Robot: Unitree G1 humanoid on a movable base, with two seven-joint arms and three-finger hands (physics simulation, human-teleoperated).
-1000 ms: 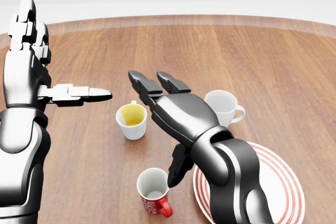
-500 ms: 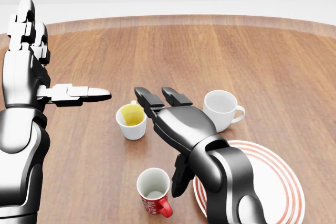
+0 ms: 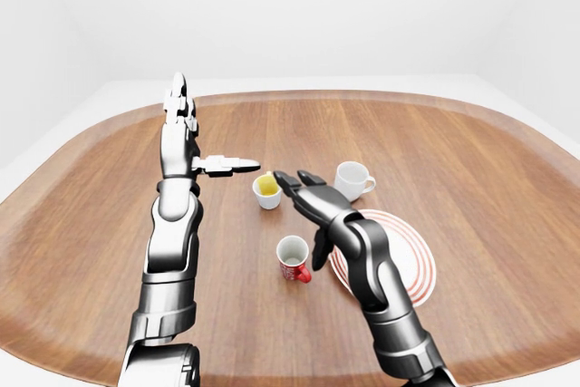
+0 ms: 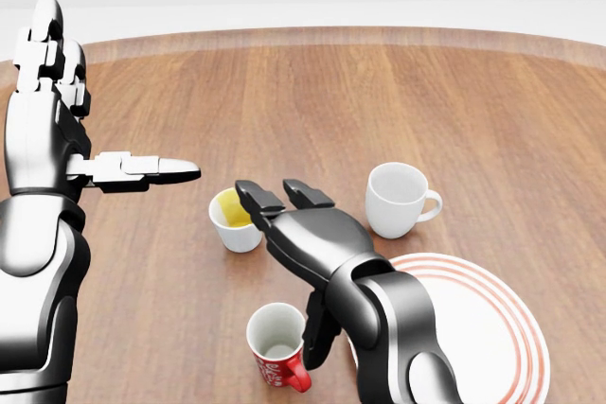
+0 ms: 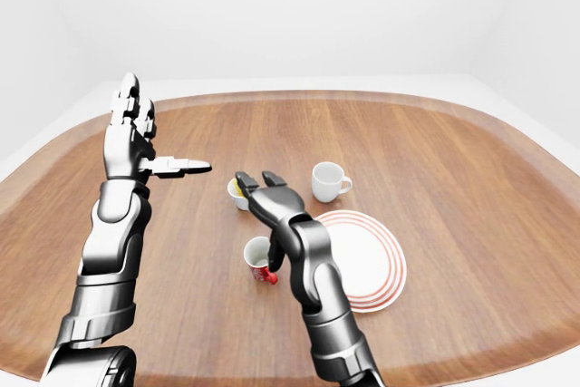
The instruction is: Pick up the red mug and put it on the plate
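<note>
The red mug [image 4: 277, 349] stands upright near the bottom of the head view, white inside, handle towards the lower right. Just right of it lies the white plate with red rings [image 4: 492, 328]. My right hand [image 4: 292, 274] hovers open above and right of the mug. Its two fingers [image 4: 254, 196] reach over the rim of a yellow-lined cup, and its thumb [image 4: 315, 333] hangs down beside the mug's right rim. Whether the thumb touches the mug I cannot tell. My left hand [image 4: 118, 92] is raised at the left, open, fingers up and thumb pointing right.
A small white cup with a yellow inside [image 4: 232, 221] stands above the red mug, partly hidden by my right fingers. A white mug [image 4: 398, 198] stands above the plate. The round wooden table [image 3: 453, 151] spreads wide, and its rim shows in the eye views.
My right hand has drawn back towards the bottom left of the head view and dropped lower, so its thumb now hangs close beside the red mug. The left arm has not moved.
</note>
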